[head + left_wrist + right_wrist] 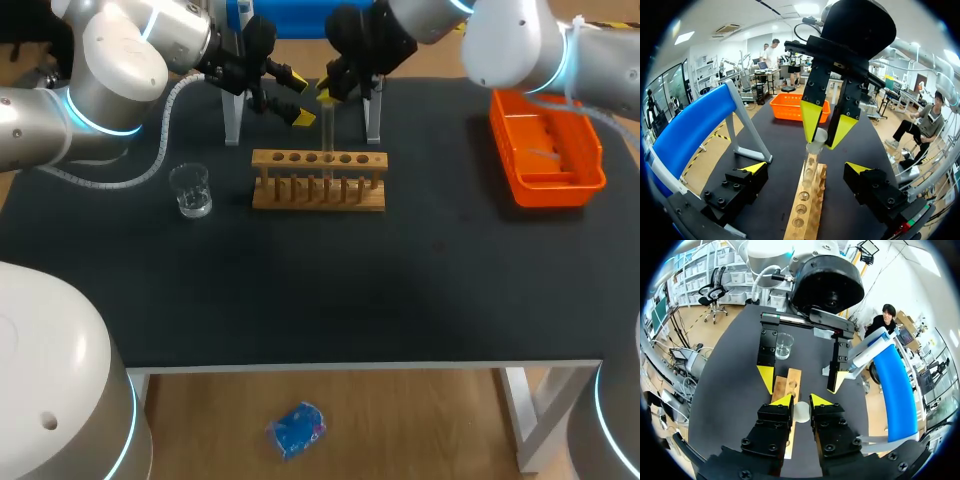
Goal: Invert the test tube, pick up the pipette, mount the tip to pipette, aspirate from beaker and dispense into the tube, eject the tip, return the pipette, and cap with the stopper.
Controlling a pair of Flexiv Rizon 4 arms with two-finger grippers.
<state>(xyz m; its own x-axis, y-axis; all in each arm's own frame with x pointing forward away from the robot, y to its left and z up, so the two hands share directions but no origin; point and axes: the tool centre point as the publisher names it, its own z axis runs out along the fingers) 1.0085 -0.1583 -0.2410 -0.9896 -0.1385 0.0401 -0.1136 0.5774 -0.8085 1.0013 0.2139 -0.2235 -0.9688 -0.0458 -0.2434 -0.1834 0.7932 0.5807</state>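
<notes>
A clear test tube stands upright over the wooden rack, its lower end at the rack's top board. My right gripper is shut on the tube's upper end. In the right wrist view the tube's round end sits between my right gripper's yellow tips. My left gripper hangs open just left of the tube, touching nothing. The left wrist view has my left gripper wide open, facing the tube and the rack. A glass beaker stands left of the rack.
An orange tray sits at the table's right side. A blue stand on grey legs rises right behind the rack and both grippers. The dark tabletop stretches in front of the rack.
</notes>
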